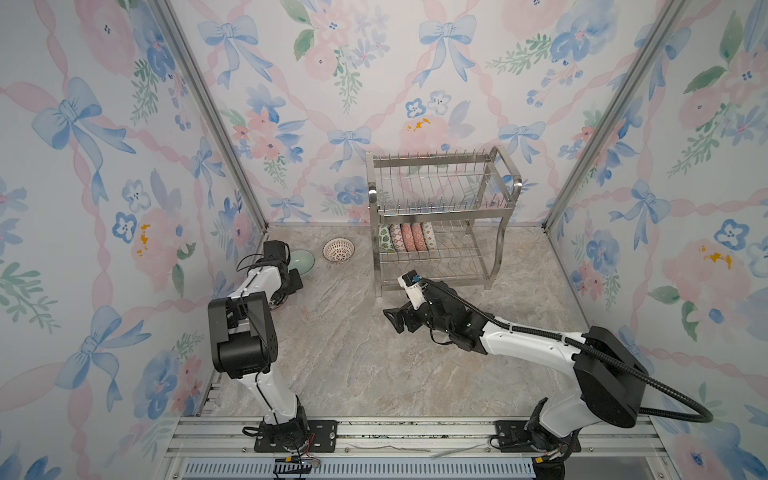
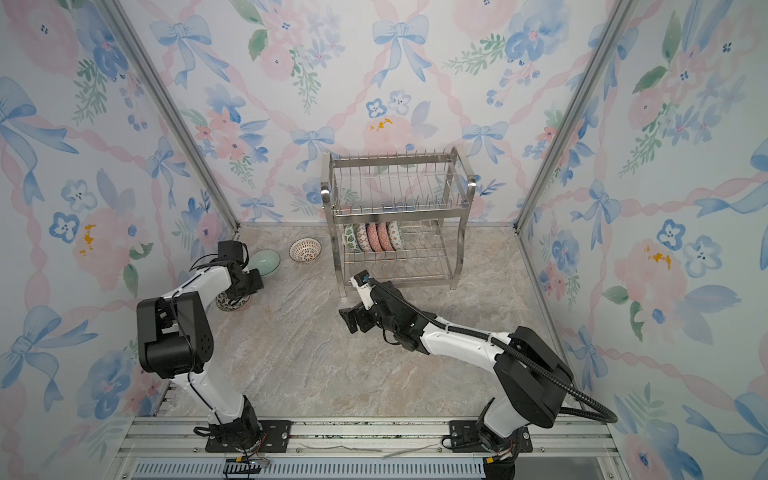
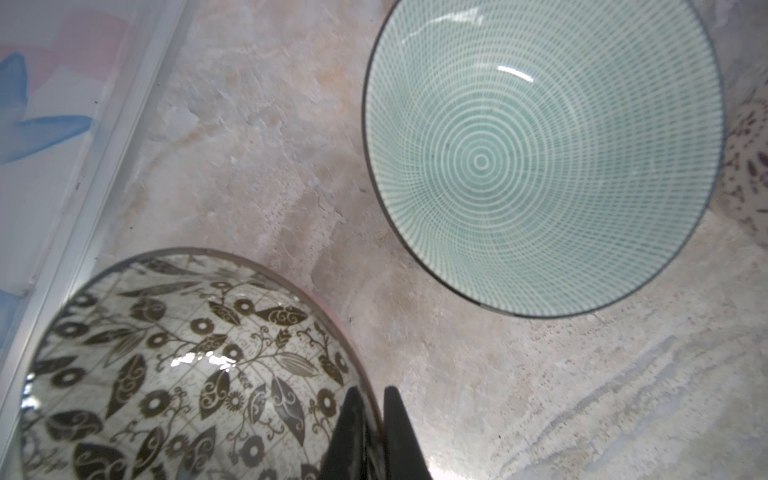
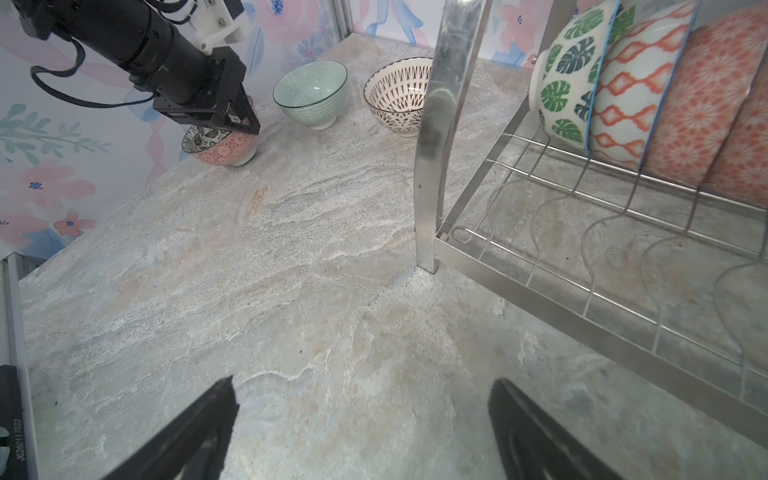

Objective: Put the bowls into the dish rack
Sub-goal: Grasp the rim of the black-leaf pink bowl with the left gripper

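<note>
Pickup step in hand: left gripper (image 3: 372, 401) clenched on the rim of the dark floral bowl (image 3: 166, 374). Right gripper (image 4: 363, 384) spread wide, empty. Next move, as judged: lift clear and carry to the dish rack (image 1: 440, 214).

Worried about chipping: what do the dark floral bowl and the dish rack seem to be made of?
The dark floral bowl looks like glazed ceramic: glossy highlights on its patterned inside. The dish rack looks like polished stainless steel: mirror-bright legs, shiny wires.

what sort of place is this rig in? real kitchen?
Probably a staged tabletop robot cell, not a real kitchen: wallpapered panels in aluminium framing, two arms bolted to a rail, and a dish rack with bowls on a marble-look tabletop.
</note>
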{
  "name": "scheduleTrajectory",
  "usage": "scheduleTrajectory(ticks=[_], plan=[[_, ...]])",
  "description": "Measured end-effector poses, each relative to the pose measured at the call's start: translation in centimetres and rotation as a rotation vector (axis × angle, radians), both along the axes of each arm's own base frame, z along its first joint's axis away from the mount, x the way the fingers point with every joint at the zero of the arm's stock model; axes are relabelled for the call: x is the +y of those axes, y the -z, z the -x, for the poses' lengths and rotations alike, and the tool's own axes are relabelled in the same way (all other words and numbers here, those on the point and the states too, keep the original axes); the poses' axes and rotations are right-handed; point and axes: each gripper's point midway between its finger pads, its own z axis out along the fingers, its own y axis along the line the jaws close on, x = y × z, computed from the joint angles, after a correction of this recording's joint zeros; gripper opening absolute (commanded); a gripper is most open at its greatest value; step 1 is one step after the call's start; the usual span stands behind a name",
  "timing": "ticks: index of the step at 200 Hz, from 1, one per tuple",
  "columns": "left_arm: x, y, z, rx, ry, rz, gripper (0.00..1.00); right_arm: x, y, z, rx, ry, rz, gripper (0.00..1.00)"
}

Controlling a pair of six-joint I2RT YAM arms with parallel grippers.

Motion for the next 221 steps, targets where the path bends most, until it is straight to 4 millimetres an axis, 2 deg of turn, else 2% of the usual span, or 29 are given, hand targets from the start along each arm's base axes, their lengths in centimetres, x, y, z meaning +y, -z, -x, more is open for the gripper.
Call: scheduleTrajectory(ticks=[41,66,90,114,151,184,205,221], plan=[[-0.6,0.0,0.1,0.015,0.022,-0.032,0.0,-1.1,-0.6,-0.9,0.0,0.035,-0.016,0.97],[-2.9,-0.2,0.4,0.039,0.081,-0.055,0.0,-2.8,-1.4,-1.6,-0.012,0.071,-0.03,0.96],[-6.6,-0.5,1.1,0.05,0.167,-0.036,0.0,-4.4,-2.0,-2.0,-0.02,0.1,-0.04,0.97],[-10.6,-0.8,2.9,0.076,0.257,-0.009,0.0,-6.0,-2.5,-2.3,-0.023,0.12,-0.049,0.96],[-17.6,-1.6,5.4,0.082,0.418,0.001,0.0,-10.2,-3.3,-3.2,-0.03,0.2,-0.065,0.97],[-24.1,-1.1,8.6,0.101,0.57,0.002,0.0,-14.0,-3.9,-4.2,-0.037,0.28,-0.093,0.97],[-27.8,-0.9,10.8,0.118,0.663,-0.003,0.0,-15.4,-3.9,-4.5,-0.032,0.313,-0.103,0.97],[-30.0,-0.8,11.6,0.126,0.709,-0.001,0.0,-15.8,-3.9,-4.5,-0.026,0.322,-0.109,0.97]])
